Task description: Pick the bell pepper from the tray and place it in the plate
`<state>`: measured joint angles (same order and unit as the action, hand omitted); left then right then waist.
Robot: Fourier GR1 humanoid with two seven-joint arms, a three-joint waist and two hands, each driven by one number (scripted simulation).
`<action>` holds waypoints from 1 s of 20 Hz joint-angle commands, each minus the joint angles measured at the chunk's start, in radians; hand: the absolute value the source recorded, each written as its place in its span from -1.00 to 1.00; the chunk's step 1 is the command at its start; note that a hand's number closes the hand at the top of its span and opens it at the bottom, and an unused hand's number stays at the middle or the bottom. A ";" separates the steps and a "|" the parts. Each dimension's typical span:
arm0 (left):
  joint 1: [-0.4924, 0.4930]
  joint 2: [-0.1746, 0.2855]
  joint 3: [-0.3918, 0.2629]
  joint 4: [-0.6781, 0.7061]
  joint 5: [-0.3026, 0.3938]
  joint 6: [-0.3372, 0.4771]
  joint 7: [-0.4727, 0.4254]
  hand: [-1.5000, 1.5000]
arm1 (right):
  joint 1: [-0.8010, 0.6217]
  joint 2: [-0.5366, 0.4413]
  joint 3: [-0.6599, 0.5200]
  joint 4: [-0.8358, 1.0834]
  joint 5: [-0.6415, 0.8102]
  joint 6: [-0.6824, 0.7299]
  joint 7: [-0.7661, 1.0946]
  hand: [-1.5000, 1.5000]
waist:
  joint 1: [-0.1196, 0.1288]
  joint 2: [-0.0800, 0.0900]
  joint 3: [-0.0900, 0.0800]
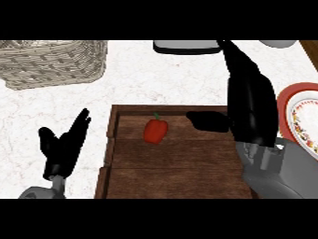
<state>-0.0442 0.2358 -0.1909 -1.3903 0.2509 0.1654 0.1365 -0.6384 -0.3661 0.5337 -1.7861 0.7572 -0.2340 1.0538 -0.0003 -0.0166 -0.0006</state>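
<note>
A red bell pepper [155, 130] with a green stem lies on the brown wooden tray [175, 172], in its upper middle. A white plate [311, 122] with a red rim and flowered border sits at the right edge, beside the tray. My right hand [247, 102] hangs over the tray's right side with long straight fingers pointing away from me and the thumb [208, 121] sticking out left, a short gap from the pepper; it holds nothing. At the lower left, off the tray, my left hand [61, 149] rests open with fingers up.
A woven wicker basket [44, 60] stands at the back left on the white marble counter [154, 79]. A dark-and-white object [185, 46] lies at the back middle, and a pale rounded object [278, 43] peeks in at the top right.
</note>
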 commanded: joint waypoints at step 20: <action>0.057 -0.023 -0.021 -0.010 -0.007 -0.016 0.038 0.00 | -0.209 0.364 0.062 0.408 -0.036 0.430 0.393 -1.00 | 0.007 0.013 -0.001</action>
<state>-0.0302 0.2221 -0.1962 -1.4236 0.2359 0.1661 0.1655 -0.8407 -0.0396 0.6058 -1.4213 0.7357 0.1121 1.2223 0.0104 -0.0074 0.0022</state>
